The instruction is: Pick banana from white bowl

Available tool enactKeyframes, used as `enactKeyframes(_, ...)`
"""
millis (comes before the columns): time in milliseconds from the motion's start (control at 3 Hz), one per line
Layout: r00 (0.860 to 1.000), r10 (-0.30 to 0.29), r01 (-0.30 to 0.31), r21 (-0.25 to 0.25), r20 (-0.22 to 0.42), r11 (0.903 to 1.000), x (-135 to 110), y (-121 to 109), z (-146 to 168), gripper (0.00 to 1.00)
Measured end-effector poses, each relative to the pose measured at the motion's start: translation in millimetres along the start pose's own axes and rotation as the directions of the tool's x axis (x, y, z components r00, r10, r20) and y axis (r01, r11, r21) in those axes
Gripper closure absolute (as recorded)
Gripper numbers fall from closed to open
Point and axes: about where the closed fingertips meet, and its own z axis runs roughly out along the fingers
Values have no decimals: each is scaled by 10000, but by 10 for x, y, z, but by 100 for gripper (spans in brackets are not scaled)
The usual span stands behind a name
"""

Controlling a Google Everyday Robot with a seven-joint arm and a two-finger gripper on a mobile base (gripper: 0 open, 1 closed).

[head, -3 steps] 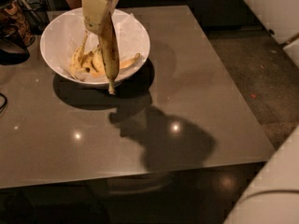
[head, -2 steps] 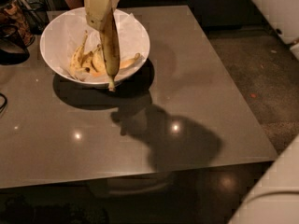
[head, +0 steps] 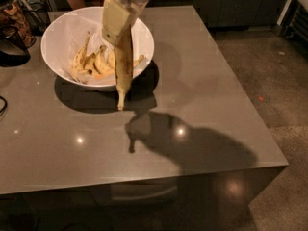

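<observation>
My gripper (head: 117, 27) is shut on the banana (head: 123, 64), a long freckled yellow one that hangs nearly straight down, stem end lowest, above the near right rim of the white bowl (head: 58, 35). The bowl stands at the far left of the grey table (head: 192, 105) and is lined with crumpled white paper. Several shorter curved yellow bananas (head: 91, 64) lie inside it. The gripper's cream-coloured fingers (head: 111, 19) clamp the banana's upper end, which they hide.
Dark objects (head: 12, 42) stand at the table's far left edge beside the bowl. The arm and banana cast a shadow (head: 187, 143) on the table's middle. The table's right edge drops to a speckled floor (head: 279, 81).
The gripper has moved the banana a little toward the table's near side; the banana hangs clear of the bowl's contents.
</observation>
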Motion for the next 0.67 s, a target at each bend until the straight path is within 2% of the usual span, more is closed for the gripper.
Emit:
enactKeyframes(333,9990,395,-412,-785,-223,9961,170,275,177,100)
enactKeyframes(667,9990,395,-411,-786,-224,9961,170,276,178,100)
